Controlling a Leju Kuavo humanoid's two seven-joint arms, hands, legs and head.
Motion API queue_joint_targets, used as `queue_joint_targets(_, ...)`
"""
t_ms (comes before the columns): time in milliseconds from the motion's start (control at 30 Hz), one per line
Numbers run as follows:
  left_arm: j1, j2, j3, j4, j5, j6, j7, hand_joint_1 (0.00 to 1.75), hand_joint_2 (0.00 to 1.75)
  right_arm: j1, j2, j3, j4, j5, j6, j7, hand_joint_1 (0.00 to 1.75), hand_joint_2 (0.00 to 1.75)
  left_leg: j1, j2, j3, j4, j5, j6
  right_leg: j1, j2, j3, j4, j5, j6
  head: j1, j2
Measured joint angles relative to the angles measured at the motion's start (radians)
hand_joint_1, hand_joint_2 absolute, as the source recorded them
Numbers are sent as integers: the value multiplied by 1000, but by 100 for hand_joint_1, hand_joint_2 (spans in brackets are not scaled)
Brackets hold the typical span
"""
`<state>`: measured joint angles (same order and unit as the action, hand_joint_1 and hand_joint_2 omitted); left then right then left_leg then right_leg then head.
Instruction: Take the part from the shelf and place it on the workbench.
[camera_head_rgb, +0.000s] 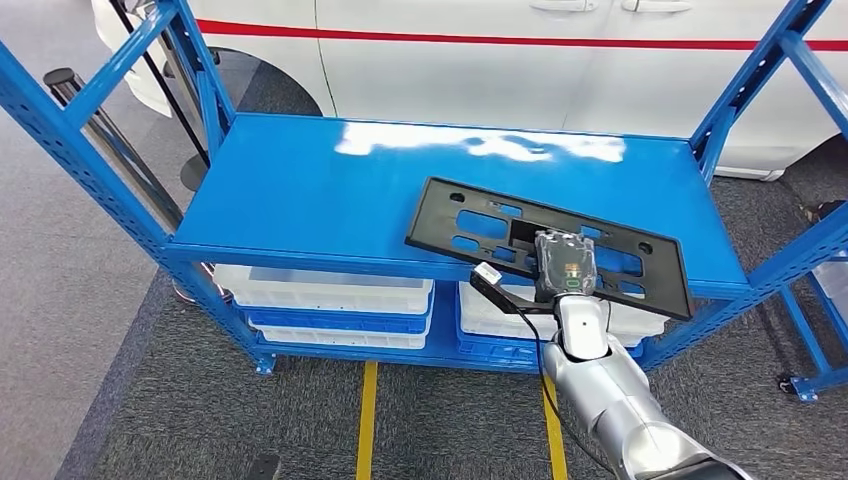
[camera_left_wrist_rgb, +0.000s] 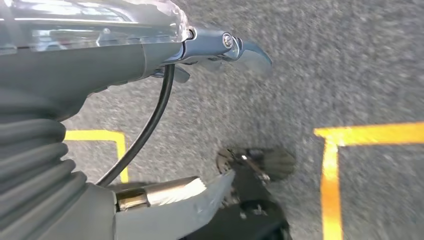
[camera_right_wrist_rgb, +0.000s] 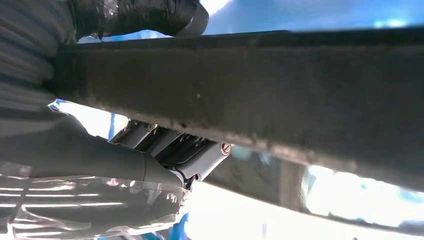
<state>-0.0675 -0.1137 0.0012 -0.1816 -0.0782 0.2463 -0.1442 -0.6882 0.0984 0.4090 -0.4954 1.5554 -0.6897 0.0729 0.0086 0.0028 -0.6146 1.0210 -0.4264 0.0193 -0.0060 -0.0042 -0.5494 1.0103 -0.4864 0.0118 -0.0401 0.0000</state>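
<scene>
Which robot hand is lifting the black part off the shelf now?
The right robot hand: it already sits on the black part's near edge above the blue shelf, with that edge running between its fingers in the right wrist view. The left robot hand hangs over the floor.

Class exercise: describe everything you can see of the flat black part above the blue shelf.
The black part is a flat, long rectangular plate, seemingly matte plastic, with rectangular cut-outs and small holes. It is held skewed above the blue shelf, its near corner overhanging the front edge. The right hand grips its near edge; the right wrist view shows fingers under its rim.
</scene>
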Motion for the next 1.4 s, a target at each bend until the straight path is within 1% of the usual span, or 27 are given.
queue_joint_targets(100, -3, 0, 4, 0, -18, -29, -39, 0, 175, -3, -6, 81, -70, 12, 0, 45, 175, 175, 0, 0, 0, 0, 0, 0, 0, 0, -1, 0, 0, 0, 0, 0)
queue_joint_targets(200, -5, 0, 4, 0, -30, -62, -51, 0, 175, -19, -16, 178, -113, 15, 0, 72, 175, 175, 0, 0, 0, 0, 0, 0, 0, 0, -1, 1, 0, 0, 0, 0)
queue_joint_targets(300, -5, 0, 4, 0, -36, -91, -56, 0, 175, -44, -21, 256, -135, 16, 0, 80, 175, 175, 0, 0, 0, 0, 0, 0, 0, 0, -1, 1, 0, 0, 0, 0)
queue_joint_targets(400, -5, 0, 4, 0, -35, -102, -51, 0, 175, -63, -22, 302, -144, 16, 0, 76, 175, 175, 0, 0, 0, 0, 0, 0, 0, -1, -1, 1, -1, 0, 0, 0)
queue_joint_targets(533, -4, 0, 4, 0, -31, -106, -46, 0, 175, -73, -23, 334, -145, 12, 0, 66, 175, 175, -1, -1, -1, 0, 0, 0, 0, -1, -1, 0, 0, 0, 0, 0)
queue_joint_targets(700, -4, 0, 8, 0, -36, -109, -42, 0, 175, -75, -24, 346, -141, 9, 0, 52, 175, 175, -6, -2, -2, 2, -2, 2, -5, -1, -1, -1, -1, 1, 0, 0)
queue_joint_targets(833, -3, 0, 10, 0, -43, -107, -35, 0, 175, -74, -24, 346, -127, 8, 0, 44, 175, 175, -9, -2, -4, 5, -6, 7, -9, -2, 0, -3, -1, 5, 0, 0)
queue_joint_targets(900, -2, 0, 10, 0, -44, -106, -34, 0, 175, -74, -25, 345, -121, 8, 0, 44, 175, 175, -4, -2, 3, -5, -1, 14, -8, -3, 2, -2, -7, 11, 0, 0)
queue_joint_targets(933, -2, -1, 10, 0, -44, -106, -34, 0, 175, -75, -25, 344, -119, 7, 0, 44, 175, 175, 0, -1, 7, -12, 3, 18, -7, -2, -3, 15, -22, 13, 1, 0)
queue_joint_targets(967, -2, -1, 10, 0, -44, -106, -33, 0, 175, -76, -26, 343, -117, 5, 0, 43, 175, 175, 4, 0, 11, -18, 7, 22, -7, -1, -19, 53, -48, 14, 2, 0)
queue_joint_targets(1000, -2, -1, 10, 0, -44, -106, -33, 0, 175, -76, -27, 342, -114, 4, 0, 42, 175, 175, 5, 1, 12, -20, 10, 23, -9, 1, -44, 109, -80, 16, 2, 0)
queue_joint_targets(1033, -3, -1, 11, 0, -45, -106, -33, 0, 175, -76, -28, 340, -109, 2, 0, 40, 175, 175, 5, 1, 12, -20, 11, 25, -11, 2, -78, 177, -113, 17, 3, 0)
queue_joint_targets(1067, -2, -2, 11, 0, -46, -107, -33, 0, 175, -73, -29, 338, -104, 1, 0, 38, 175, 175, 5, 0, 11, -20, 10, 24, -13, 2, -109, 238, -133, 20, 3, 0)
queue_joint_targets(1100, -2, -2, 11, 0, -47, -107, -32, 0, 175, -69, -30, 335, -99, 1, 0, 37, 175, 175, 6, -2, 11, -18, 9, 24, -16, 2, -128, 271, -133, 23, 3, 0)
queue_joint_targets(1133, -1, -2, 11, 0, -48, -108, -32, 0, 175, -65, -31, 332, -94, 1, 0, 36, 175, 175, 7, -4, 10, -16, 8, 22, -20, 2, -131, 269, -113, 25, 3, 0)
queue_joint_targets(1167, 0, -2, 11, 0, -48, -109, -31, 0, 175, -63, -32, 328, -91, 1, 0, 35, 175, 175, 9, -6, 10, -12, 6, 18, -24, 2, -115, 226, -77, 27, 3, 0)
queue_joint_targets(1200, 0, -2, 11, 0, -49, -109, -31, 0, 175, -62, -33, 323, -88, 1, 0, 33, 175, 175, 11, -8, 9, -6, 2, 13, -28, 2, -87, 159, -39, 30, 3, 0)
queue_joint_targets(1233, 0, -2, 12, 0, -51, -109, -30, 0, 175, -61, -33, 318, -86, 0, 0, 30, 175, 175, 12, -9, 6, 0, -1, 6, -28, 5, -58, 98, -10, 31, 3, 0)
queue_joint_targets(1267, -1, -2, 12, 0, -52, -109, -29, 0, 175, -61, -34, 313, -84, -3, 0, 24, 175, 175, 13, -11, 4, 5, -2, -1, -26, 8, -39, 55, 8, 29, 3, 0)
queue_joint_targets(1300, -1, -2, 12, 0, -54, -109, -29, 0, 175, -61, -34, 309, -82, -8, 0, 17, 175, 175, 12, -12, 1, 8, -2, -9, -23, 11, -31, 35, 12, 26, 3, 0)
queue_joint_targets(1333, -1, -2, 12, 0, -56, -110, -28, 0, 175, -60, -34, 305, -79, -15, 0, 6, 175, 175, 11, -13, -1, 8, 1, -16, -19, 14, -33, 36, 13, 22, 3, 0)
queue_joint_targets(1367, -1, -2, 13, 0, -58, -110, -27, 0, 175, -59, -33, 302, -76, -22, 0, -5, 175, 175, 12, -13, -3, 8, 5, -22, -19, 14, -38, 37, 16, 15, 3, 0)
queue_joint_targets(1400, 0, -2, 13, 0, -60, -110, -27, 0, 175, -58, -33, 298, -73, -29, 0, -14, 175, 175, 13, -13, -6, 11, 2, -27, -19, 13, -42, 35, 20, 7, 3, 0)
